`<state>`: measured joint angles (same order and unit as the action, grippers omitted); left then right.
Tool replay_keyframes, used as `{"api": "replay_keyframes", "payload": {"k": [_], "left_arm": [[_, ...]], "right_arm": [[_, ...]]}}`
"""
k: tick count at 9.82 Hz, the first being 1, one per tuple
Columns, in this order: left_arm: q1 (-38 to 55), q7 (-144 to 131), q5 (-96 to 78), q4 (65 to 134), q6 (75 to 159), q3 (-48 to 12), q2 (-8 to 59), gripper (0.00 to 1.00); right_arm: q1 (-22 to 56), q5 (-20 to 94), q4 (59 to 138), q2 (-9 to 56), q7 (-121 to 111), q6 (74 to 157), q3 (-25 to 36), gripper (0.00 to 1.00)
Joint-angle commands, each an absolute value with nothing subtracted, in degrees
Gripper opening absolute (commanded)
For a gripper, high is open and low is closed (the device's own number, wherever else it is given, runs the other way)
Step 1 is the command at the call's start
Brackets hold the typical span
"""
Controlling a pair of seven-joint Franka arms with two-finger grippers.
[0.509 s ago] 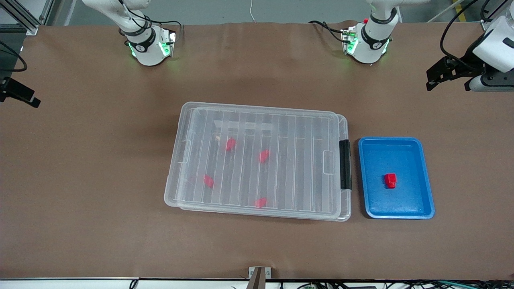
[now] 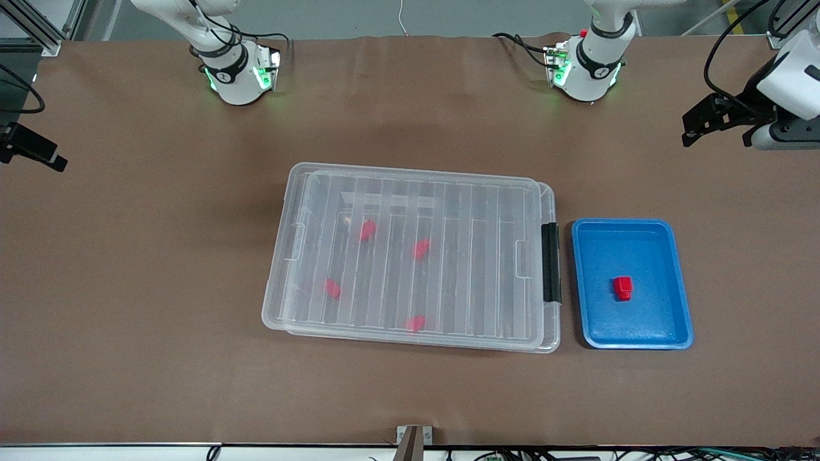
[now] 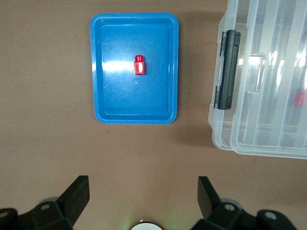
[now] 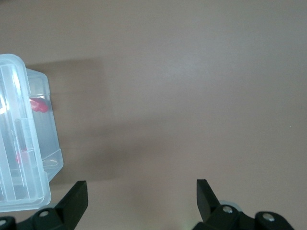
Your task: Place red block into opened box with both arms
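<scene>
The red block (image 2: 623,287) (image 3: 139,65) lies in a small blue tray (image 2: 666,320) (image 3: 103,57), beside the box toward the left arm's end of the table. The box (image 2: 410,256) (image 3: 268,124) (image 4: 19,187) is a clear shallow bin; its ribbed lid lies on top and its black latch (image 2: 550,262) (image 3: 227,69) faces the tray. Several like red pieces show through the lid. My left gripper (image 2: 692,128) (image 3: 143,181) hangs open and empty over bare table at the left arm's end. My right gripper (image 2: 45,157) (image 4: 141,184) is open and empty over bare table at the right arm's end.
The brown table cover (image 2: 160,269) spreads wide around the box and tray. Both arm bases (image 2: 237,73) (image 2: 586,67) stand along the table's edge farthest from the front camera. A small metal bracket (image 2: 413,435) sits at the nearest edge.
The left gripper has barely moved. The right gripper has barely moved. Box, tray and red block are where they were.
</scene>
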<state>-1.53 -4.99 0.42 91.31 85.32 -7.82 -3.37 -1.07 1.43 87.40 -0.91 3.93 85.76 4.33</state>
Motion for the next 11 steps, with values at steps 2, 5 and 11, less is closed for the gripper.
{"api": "replay_keyframes", "payload": {"k": [2, 5, 11], "left_arm": [[-3.43, -5.36, 2.28, 91.93, 92.17, -7.91, 7.61, 1.00], [-3.60, -5.62, 3.34, 92.11, 103.58, -7.91, 22.10, 1.00], [-5.36, -5.45, 3.78, 94.49, 124.51, -7.91, 38.20, 1.00]], "right_arm": [[7.70, 1.93, 87.62, 2.36, 4.57, 85.78, 3.52, 1.00], [19.12, 1.94, 87.89, 10.87, 16.45, 91.74, 3.51, 1.00], [26.54, -2.37, 97.26, 21.28, 23.38, 110.45, 3.52, 1.00]]}}
